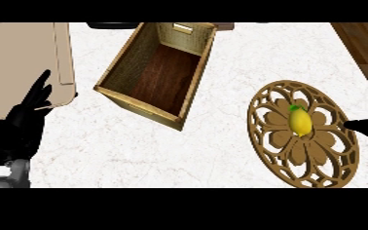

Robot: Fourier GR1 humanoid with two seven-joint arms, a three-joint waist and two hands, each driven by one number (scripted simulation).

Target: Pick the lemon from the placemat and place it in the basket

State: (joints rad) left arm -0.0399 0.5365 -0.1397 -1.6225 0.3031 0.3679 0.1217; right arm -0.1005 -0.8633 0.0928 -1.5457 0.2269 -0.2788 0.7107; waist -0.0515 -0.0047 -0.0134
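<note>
A yellow lemon point(300, 122) with a green tip lies near the middle of a round wooden openwork placemat point(276, 151) at the right of the white counter. A rectangular woven basket point(119, 94) with a dark wooden floor stands open at the centre back, nothing inside it. My right hand point(357, 124) shows only as a black fingertip at the right edge, just right of the lemon and apart from it. My left hand point(28, 107) rests open at the left edge, fingers up, holding nothing.
A beige panel point(32, 63) covers the back left corner, behind my left hand. A brown wooden edge point(356, 39) runs along the back right. White marble counter point(215, 146) lies between basket and placemat.
</note>
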